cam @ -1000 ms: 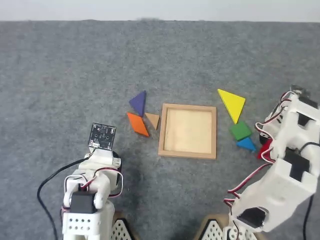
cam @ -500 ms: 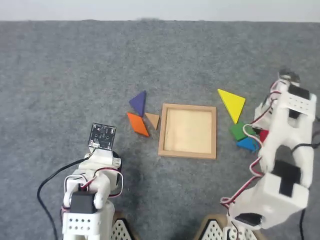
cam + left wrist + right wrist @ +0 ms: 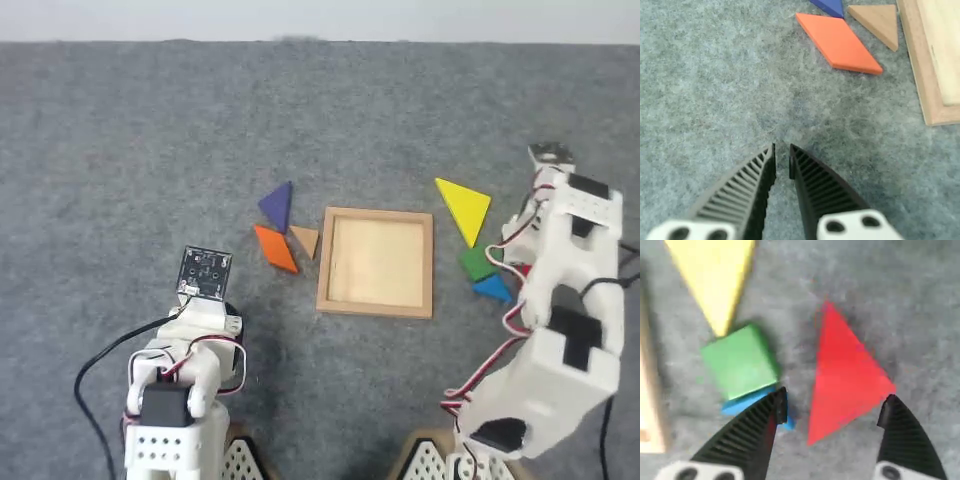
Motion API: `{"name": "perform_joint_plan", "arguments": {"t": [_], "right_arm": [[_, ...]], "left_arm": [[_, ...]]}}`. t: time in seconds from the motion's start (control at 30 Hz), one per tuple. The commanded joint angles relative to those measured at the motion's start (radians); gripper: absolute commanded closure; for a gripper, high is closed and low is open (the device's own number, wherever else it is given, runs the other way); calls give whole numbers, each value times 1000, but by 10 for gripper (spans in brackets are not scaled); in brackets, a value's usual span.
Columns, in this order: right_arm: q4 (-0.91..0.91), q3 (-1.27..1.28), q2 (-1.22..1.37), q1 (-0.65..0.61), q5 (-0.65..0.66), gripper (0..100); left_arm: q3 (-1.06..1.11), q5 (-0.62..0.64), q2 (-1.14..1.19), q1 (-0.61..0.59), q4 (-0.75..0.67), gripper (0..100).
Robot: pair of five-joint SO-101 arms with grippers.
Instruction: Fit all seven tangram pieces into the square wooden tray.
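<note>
Pickup of a first piece is the step in hand. The right gripper (image 3: 835, 400) hangs released, jaws spread wide, with the red triangle (image 3: 845, 375) lying between them on the grey mat (image 3: 920, 300). The green square (image 3: 740, 362) and blue piece (image 3: 752, 400) sit just outside one jaw. The wooden tray (image 3: 323, 262) holds nothing yet. The next move probably calls for lowering and closing on the triangle's edges. The left gripper (image 3: 781, 150) is clenched on nothing, with the orange piece (image 3: 839, 44) ahead of it.
</note>
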Motion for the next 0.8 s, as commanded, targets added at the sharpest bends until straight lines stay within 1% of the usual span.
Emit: {"name": "perform_joint_plan", "arguments": {"t": [0.0, 0.2, 0.37, 0.4, 0.53, 0.63, 0.77], "right_arm": [[-70, -58, 22, 54, 20, 699], [-90, -58, 70, 65, 63, 699], [-84, -78, 127, 64, 69, 704], [-81, -87, 142, 64, 69, 712], [-81, -109, 176, 67, 68, 803], [-74, -109, 168, 64, 61, 816], [-21, -109, 97, 61, 58, 816]], "left_arm": [[-5, -8, -17, -5, 5, 953], [-5, -8, -17, -5, 5, 953], [-5, -8, -17, -5, 5, 953], [-5, -8, -17, -5, 5, 953], [-5, -8, -17, -5, 5, 953], [-5, -8, -17, -5, 5, 953], [-5, -8, -17, -5, 5, 953]]}}
